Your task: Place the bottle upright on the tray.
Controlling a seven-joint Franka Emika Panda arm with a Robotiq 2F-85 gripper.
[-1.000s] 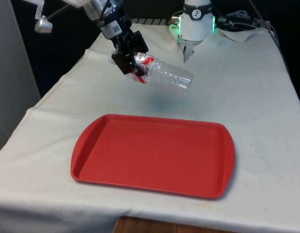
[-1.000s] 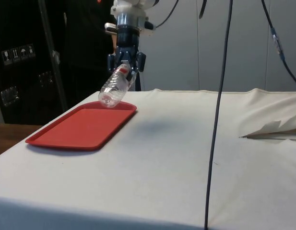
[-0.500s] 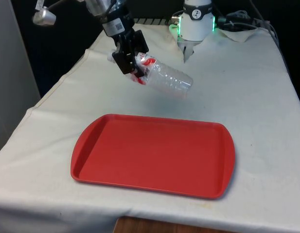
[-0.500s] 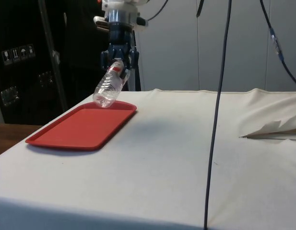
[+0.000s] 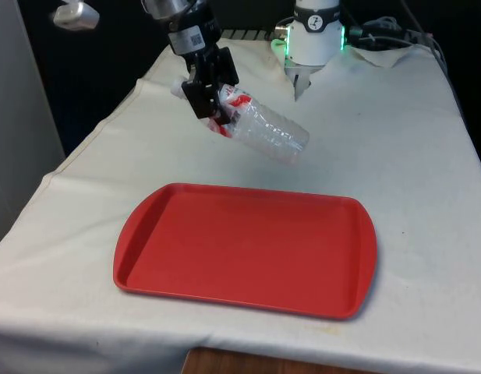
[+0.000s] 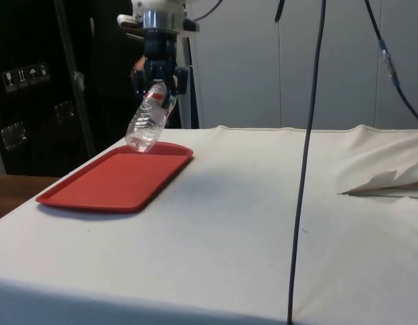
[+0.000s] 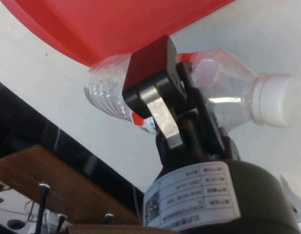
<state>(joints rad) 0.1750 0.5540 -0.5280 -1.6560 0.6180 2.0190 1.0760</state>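
A clear plastic bottle (image 5: 263,131) with a red label and a white cap hangs in the air, tilted with its base lower than its cap. My gripper (image 5: 217,101) is shut on it near the neck. The red tray (image 5: 248,249) lies flat on the cloth nearer the front edge, with nothing on it. In the side view the bottle (image 6: 146,123) slants down from the gripper (image 6: 158,88), its base just above the tray's far end (image 6: 164,152). The wrist view has the fingers (image 7: 150,78) clamped across the bottle (image 7: 223,83), the cap at one side and the tray (image 7: 106,24) beyond.
A white cloth (image 5: 412,156) covers the whole table. A dark cable (image 6: 307,162) hangs down across the side view. The cloth is rumpled into a fold (image 6: 385,183) at the side view's right.
The gripper has risen a little, and the bottle it holds now tilts more steeply, base further down.
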